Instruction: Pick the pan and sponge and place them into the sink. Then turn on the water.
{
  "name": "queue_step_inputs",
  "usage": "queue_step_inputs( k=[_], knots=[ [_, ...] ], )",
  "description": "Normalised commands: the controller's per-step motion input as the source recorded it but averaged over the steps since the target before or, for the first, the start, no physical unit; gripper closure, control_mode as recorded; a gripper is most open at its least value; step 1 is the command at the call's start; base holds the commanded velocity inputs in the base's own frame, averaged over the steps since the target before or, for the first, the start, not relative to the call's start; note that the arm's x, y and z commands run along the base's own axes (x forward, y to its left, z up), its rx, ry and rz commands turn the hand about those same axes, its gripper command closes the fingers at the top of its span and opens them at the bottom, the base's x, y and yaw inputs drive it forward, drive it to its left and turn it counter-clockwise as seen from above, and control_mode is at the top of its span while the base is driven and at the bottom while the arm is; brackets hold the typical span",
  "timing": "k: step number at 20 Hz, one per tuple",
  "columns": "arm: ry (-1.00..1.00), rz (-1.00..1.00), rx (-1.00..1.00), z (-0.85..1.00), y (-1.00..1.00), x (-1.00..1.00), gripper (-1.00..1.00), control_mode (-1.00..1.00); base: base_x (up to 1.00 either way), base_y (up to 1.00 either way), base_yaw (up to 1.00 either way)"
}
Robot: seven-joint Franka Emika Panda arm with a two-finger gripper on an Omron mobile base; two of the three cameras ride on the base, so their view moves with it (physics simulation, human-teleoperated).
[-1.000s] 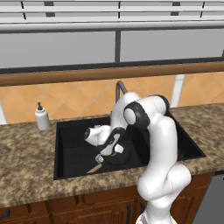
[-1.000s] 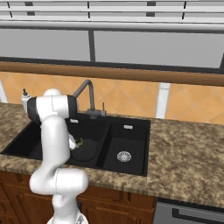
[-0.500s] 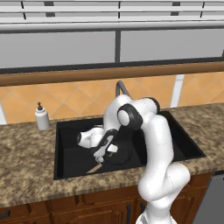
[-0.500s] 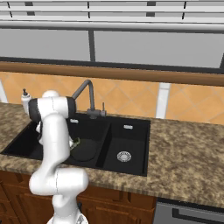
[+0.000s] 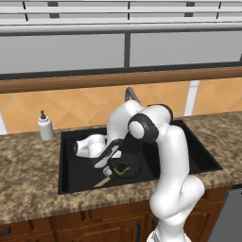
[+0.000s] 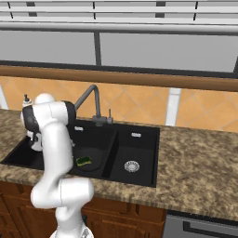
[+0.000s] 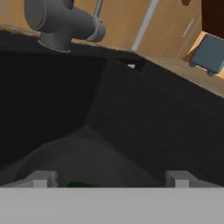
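My claw (image 7: 107,178) hangs low in the left bowl of the sink (image 5: 66,182) with its jaws spread wide and nothing between them; in the hand view the two tips stand far apart at 7 and 5 o'clock. Just under me the sponge (image 5: 120,168) lies green side up inside the pan (image 5: 124,171), which sits on the floor of that bowl with its wooden handle (image 5: 102,181) pointing toward 7 o'clock in the left base view. From the right base view the sponge (image 6: 84,161) shows at the middle of the pan (image 6: 89,160), so I judge both placements done.

The nearest risk is my own fingers: they are still close above the pan, and if I lift out at a slant I could catch its rim or handle and drag it up the basin wall, or flick the sponge out.

Further off, at 12 o'clock, stands the faucet (image 6: 89,100), its grey base (image 7: 61,25) large at 11 o'clock in the hand view. No water runs yet. Rising straight toward it, my wrist could knock the gooseneck. The small lever (image 6: 109,114) beside it is a slim target, and wide jaws may slide past it or push it only partway.
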Motion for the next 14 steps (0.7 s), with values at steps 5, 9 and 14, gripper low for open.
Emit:
queue_step_inputs(
  k=[5, 9, 14],
  knots=[
    [-0.69, 0.0, 0.0, 0.4, 0.37, -1.0, -1.0, -1.0, 0.0, 0.0, 0.0],
    [-0.59, -0.02, 0.03, 0.49, 0.14, -1.0, -1.0, -1.0, 0.0, 0.0, 0.0],
    [-0.3, -0.01, 0.15, 0.78, 0.0, -1.0, -1.0, -1.0, 0.0, 0.0, 0.0]
  ],
)
